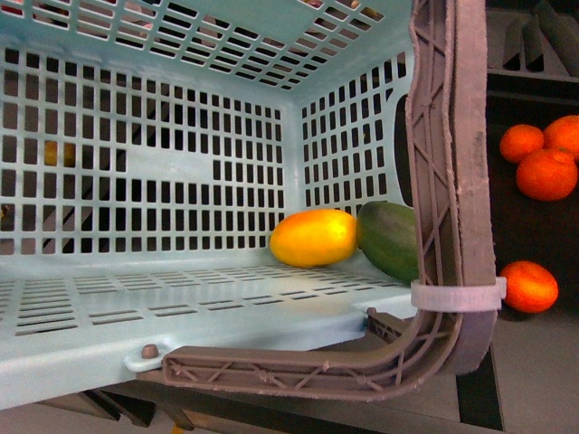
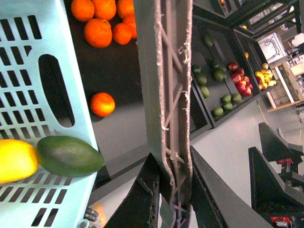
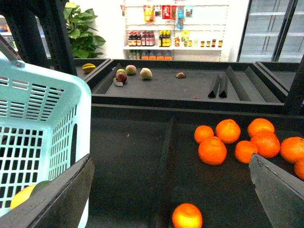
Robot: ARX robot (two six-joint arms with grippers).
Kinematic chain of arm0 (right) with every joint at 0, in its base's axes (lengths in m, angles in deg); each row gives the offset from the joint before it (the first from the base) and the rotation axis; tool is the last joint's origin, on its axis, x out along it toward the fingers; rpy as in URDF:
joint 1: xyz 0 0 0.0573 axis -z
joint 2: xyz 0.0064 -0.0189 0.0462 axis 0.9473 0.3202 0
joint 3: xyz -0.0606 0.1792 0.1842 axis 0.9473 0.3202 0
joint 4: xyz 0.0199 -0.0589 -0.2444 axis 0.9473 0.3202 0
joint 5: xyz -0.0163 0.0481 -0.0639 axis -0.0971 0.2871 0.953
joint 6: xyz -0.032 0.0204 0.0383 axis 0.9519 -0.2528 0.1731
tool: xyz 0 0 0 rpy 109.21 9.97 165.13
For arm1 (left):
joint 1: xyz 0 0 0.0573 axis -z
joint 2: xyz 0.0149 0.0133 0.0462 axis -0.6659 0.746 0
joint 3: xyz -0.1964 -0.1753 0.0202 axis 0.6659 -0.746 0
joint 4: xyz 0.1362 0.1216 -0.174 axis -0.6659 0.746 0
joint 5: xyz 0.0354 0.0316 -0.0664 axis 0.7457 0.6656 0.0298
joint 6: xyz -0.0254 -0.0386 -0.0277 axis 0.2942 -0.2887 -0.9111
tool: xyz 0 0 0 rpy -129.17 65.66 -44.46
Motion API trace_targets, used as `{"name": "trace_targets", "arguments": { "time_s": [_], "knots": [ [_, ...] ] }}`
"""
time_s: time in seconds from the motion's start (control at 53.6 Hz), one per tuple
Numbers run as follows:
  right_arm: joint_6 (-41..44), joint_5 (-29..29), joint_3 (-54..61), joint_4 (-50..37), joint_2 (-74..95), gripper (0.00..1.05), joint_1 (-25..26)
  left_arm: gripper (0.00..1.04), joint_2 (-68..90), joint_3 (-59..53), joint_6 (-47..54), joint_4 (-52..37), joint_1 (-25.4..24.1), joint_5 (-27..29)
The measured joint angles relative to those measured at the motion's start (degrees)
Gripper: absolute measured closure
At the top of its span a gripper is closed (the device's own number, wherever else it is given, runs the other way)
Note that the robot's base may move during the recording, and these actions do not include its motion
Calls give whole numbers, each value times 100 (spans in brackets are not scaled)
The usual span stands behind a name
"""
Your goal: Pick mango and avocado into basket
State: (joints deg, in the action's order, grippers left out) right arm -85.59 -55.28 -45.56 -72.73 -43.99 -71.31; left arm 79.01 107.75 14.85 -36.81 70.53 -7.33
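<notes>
**Spotter:** Where are the two fruits?

**Operator:** I see both inside the basket (image 1: 181,289). The mango (image 1: 313,237) and the avocado (image 1: 391,239) lie touching, end to end, in the basket's corner next to the handle (image 1: 452,181). The mango's long axis runs roughly across my front view; the avocado is angled a little toward the handle side.

**Spotter:** And the jaws?

**Operator:** My left jaws are closed on the basket handle (image 2: 173,142); in the left wrist view the brown-grey bar runs straight down between the two dark fingers (image 2: 137,199). My right gripper (image 3: 166,199) is spread wide with nothing between its fingers, facing the dark shelf (image 3: 142,142) where the oranges (image 3: 237,140) lie.

**Spotter:** So what does the next move depend on?

**Operator:** By my reading the picking is done, since both fruits are already in. What matters now is the basket's tilt. It looks tipped in the front view, with the fruits settled into the low corner by the handle I'm holding. In the left wrist view the avocado (image 2: 69,156) sits right at the rim, the mango (image 2: 16,160) behind it. If I swing the handle further, I'd expect them to roll toward the opening, so I'd keep the left arm level.
</notes>
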Motion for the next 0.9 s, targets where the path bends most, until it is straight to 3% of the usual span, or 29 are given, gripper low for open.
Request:
{"name": "trace_targets", "arguments": {
  "time_s": [0.373,0.486,0.616,0.728,0.896],
  "knots": [
    [0,2,0,-2,0,8,0,91,0,7,35,44,90,-98],
    [0,4,0,-2,0,8,0,91,297,479,944,822,223,1207],
    [0,4,0,-2,0,8,0,91,1440,1322,1261,444,114,2218],
    [0,7,0,-2,0,8,0,91,2282,2251,498,114,-127,2763],
    [0,4,0,-2,0,8,0,91,3401,3906,-1843,269,-396,3421]
  ]
}}
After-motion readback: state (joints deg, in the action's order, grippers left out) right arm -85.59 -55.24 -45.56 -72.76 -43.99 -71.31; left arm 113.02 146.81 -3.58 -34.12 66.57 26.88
